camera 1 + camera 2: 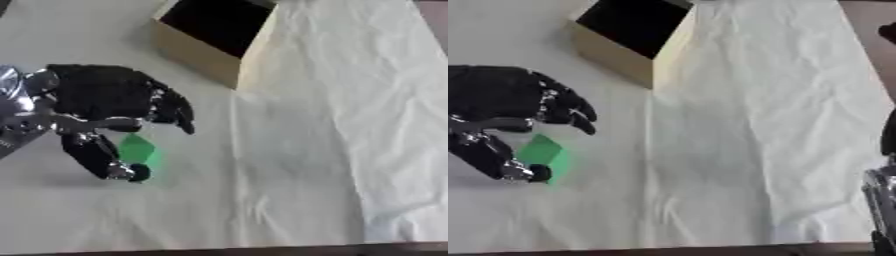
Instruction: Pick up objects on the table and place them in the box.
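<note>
A small green block [137, 149] lies on the white cloth at the left. My left hand [105, 92] hovers over it, coming in from the left edge. Its fingers [179, 114] hang spread just beyond the block's far side, and the thumb [103, 159] reaches along the near side. The block sits in the gap between them, and I see no finger closed on it. The wooden box [203, 55] stands open at the top, its dark inside facing up. Part of my right hand [883, 195] shows at the right edge in the right eye view.
The white cloth [332, 140] covers the table, wrinkled across the middle and right. The table's dark front edge [262, 250] runs along the bottom. A dark shape [888, 32] shows at the upper right edge.
</note>
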